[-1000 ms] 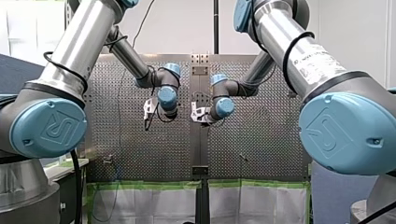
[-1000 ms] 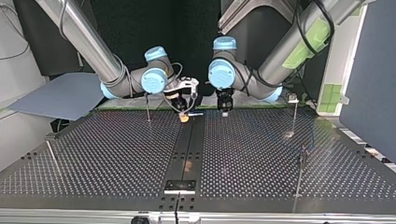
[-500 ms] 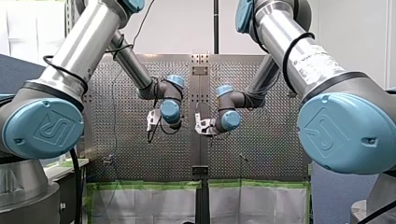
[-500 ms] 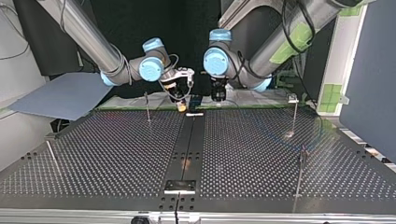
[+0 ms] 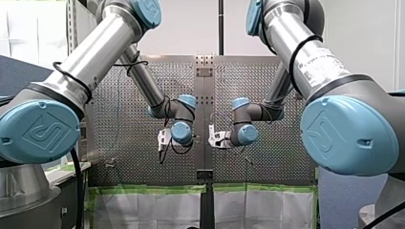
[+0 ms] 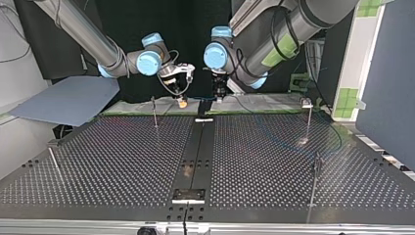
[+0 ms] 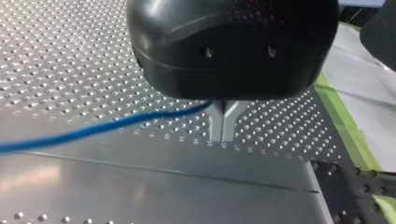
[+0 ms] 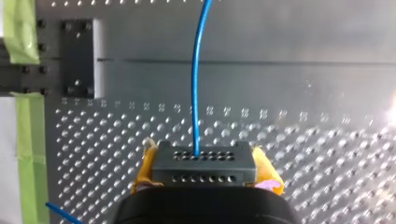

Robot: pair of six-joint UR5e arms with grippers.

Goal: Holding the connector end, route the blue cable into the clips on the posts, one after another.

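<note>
— Right gripper (image 8: 204, 156): state?
— Clamped. My yellow pads (image 8: 144, 170) press both sides of the connector (image 8: 204, 164), a grey block with rows of small holes.
— Cable position?
— The blue cable (image 8: 196, 93) leaves the connector's holed face and runs straight ahead of the gripper, over the perforated table (image 8: 327, 154) and across the centre strip (image 8: 280, 42). A second short run of blue shows beside the gripper body, over the perforated part.
— Left gripper (image 7: 222, 133)?
— Black body, metal fingers (image 7: 215, 127). The tips are together. The cable enters at the fork just above the tips and is pinched there. From that point it runs off sideways above the table.
— Both tools relative to the strip, top view?
— Both hang above the strip's far end, clear of the table. My right gripper (image 6: 182, 102) sits just off the strip toward the view's left. My left gripper (image 6: 219, 97) sits just off it toward the view's right. They are near each other, not touching.
— Posts (image 6: 154, 113)?
— Four, all thin. One stands upright near the strip's far end, on my right gripper's side. One leans well away from the strip on that same side, nearer the camera. Two stand upright well away from the strip on the opposite side. The farther of those carries a clip (image 6: 307, 103) on top.
— Cable in any clip?
— Cannot tell. Near the posts the cable is too faint to trace.
</note>
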